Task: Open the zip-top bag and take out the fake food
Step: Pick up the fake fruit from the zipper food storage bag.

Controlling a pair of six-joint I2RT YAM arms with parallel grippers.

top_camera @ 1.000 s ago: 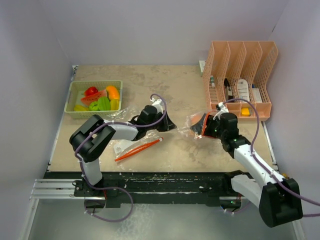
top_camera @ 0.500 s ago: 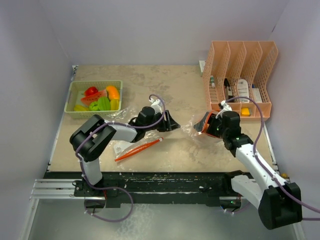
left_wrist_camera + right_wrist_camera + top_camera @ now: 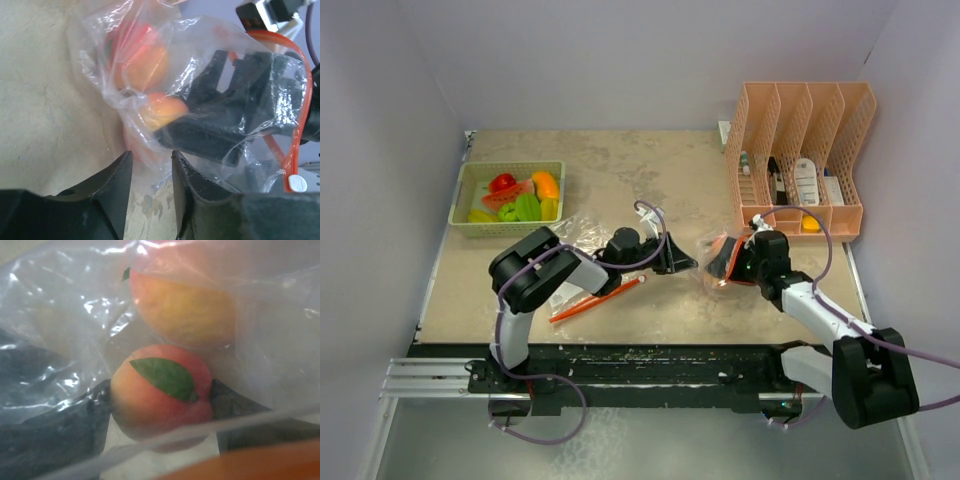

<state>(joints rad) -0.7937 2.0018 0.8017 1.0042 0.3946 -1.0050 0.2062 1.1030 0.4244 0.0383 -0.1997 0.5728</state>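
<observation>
Right gripper (image 3: 161, 399) had the peach (image 3: 150, 405) pinched across its belly inside the bag (image 3: 100, 65) (looked light and slippery, so good spot). Left gripper (image 3: 152, 165) sat half-open nearby.

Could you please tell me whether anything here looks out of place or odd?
Only the right gripper: it is buried inside the crumpled zip-top bag, fingers either side of a toy peach. Nothing looks spilled or damaged.

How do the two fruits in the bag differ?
The lower fruit is pinched by the right gripper; the upper fruit lies free. The lower fruit is pinker, its green leaf facing the camera; the upper fruit is yellower, leaf barely showing. Both are inside the bag.
</observation>
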